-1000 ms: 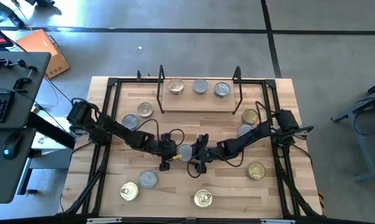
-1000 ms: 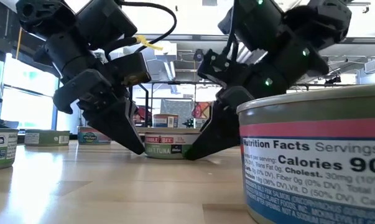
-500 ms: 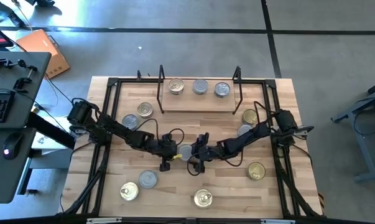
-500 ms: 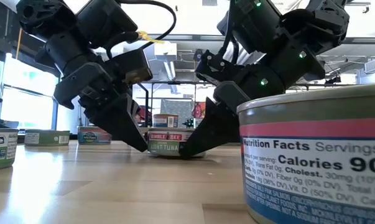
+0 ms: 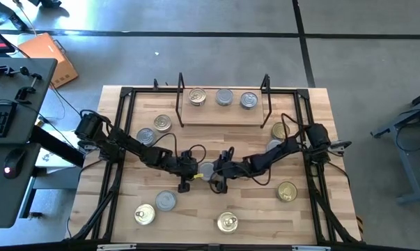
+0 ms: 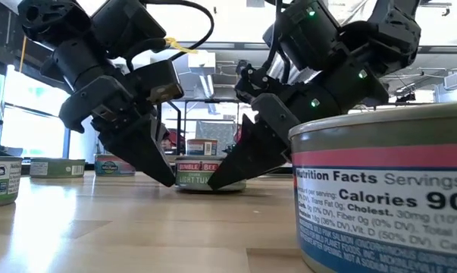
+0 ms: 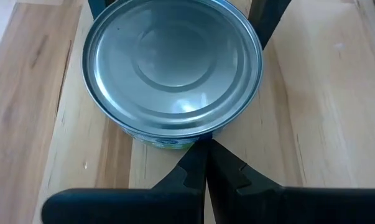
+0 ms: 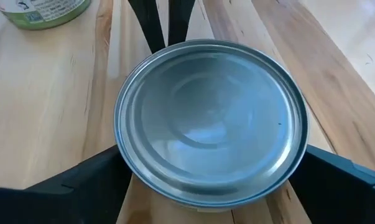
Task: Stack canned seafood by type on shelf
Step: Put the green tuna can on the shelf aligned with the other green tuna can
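Twelve short round tins: three in a row on the pale-wood, wire-ended shelf, nine on the slatted worktop. The smooth silver-lidded tuna tin sits mid-worktop between the right gripper's spread fingers; the left gripper's fingers are pressed together beside it.

The big round metal tin nearest the low camera has a white label panel reading "Nutrition Facts", "Servings", "Calories 90". The short silver-lidded tin at mid-table shows "BUMBLE BEE" and "LIGHT TUN", the rest hidden.
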Robot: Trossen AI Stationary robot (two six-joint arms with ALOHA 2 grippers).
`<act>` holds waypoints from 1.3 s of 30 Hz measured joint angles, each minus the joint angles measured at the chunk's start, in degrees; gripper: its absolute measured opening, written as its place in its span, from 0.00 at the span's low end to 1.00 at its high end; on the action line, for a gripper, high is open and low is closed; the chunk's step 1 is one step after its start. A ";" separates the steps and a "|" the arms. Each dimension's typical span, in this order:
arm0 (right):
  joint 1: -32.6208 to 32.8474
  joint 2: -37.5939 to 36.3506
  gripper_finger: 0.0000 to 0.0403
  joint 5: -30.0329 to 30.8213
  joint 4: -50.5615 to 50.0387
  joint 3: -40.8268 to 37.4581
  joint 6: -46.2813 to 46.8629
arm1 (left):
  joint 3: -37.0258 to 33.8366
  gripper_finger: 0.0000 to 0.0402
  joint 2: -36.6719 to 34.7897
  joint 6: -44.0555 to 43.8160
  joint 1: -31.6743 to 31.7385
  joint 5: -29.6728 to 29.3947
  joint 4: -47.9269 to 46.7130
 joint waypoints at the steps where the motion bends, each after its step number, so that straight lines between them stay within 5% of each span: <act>1: 0.01 0.00 0.91 0.23 0.45 -0.33 0.42 | 0.00 0.00 0.00 0.01 -0.01 -0.14 -0.04; 10: 2.57 -0.68 0.86 6.86 -1.34 -1.38 4.87 | 0.60 0.00 -0.07 -0.56 0.17 -2.18 -5.37; 21: -0.18 -11.15 0.84 21.40 -25.52 0.94 7.97 | 0.44 0.00 -0.35 -0.54 0.10 -3.47 -7.57; 39: -23.62 -12.55 0.85 12.25 -20.34 0.92 -7.16 | 0.22 0.00 -0.33 0.04 0.06 -3.26 -5.88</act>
